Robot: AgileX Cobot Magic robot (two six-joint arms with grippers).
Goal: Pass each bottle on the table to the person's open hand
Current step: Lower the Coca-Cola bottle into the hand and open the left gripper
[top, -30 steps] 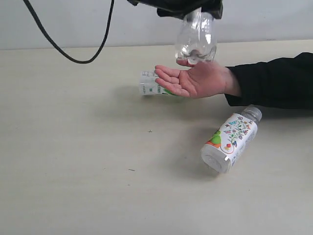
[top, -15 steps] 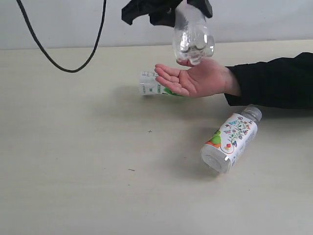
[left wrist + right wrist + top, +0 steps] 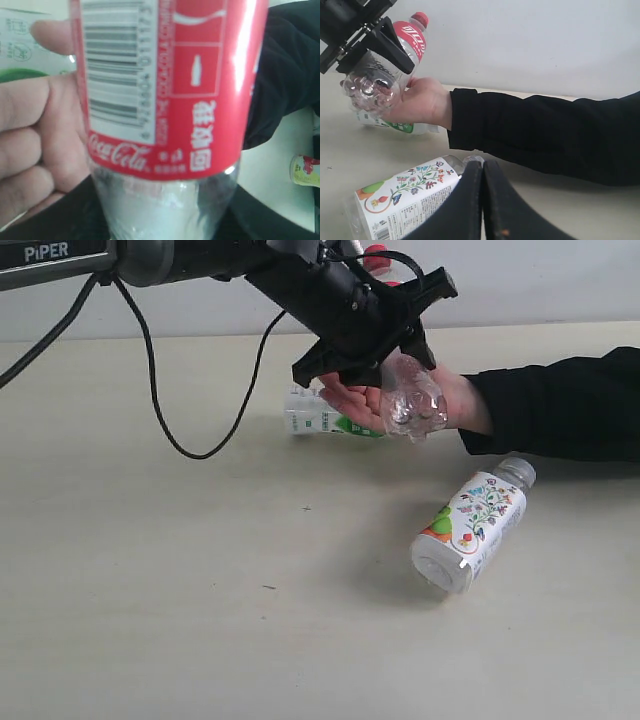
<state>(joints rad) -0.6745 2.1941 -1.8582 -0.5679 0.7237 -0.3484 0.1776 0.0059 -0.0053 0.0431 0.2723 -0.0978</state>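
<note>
My left gripper [image 3: 385,335] is shut on the clear bottle [image 3: 412,400], whose red label [image 3: 170,80] fills the left wrist view. The bottle is tilted, red cap [image 3: 376,258] up, and its base lies against the palm of the person's open hand [image 3: 347,400]. The white-and-green bottle [image 3: 312,415] lies on the table [image 3: 150,570] just behind the fingers. In front of the black sleeve [image 3: 560,405] the floral bottle [image 3: 470,530] lies on its side. My right gripper [image 3: 482,165] is shut and empty, well above the table. The yellow bottle [image 3: 305,170] shows at one edge.
A black cable [image 3: 210,410] hangs from the left arm and loops above the table's left half. A pale wall [image 3: 540,280] runs along the far edge of the table. The person's forearm [image 3: 545,130] stretches across the right side.
The left arm has come down and tilted, carrying the clear bottle from above the hand onto the palm. The hand and the two lying bottles have stayed put.
</note>
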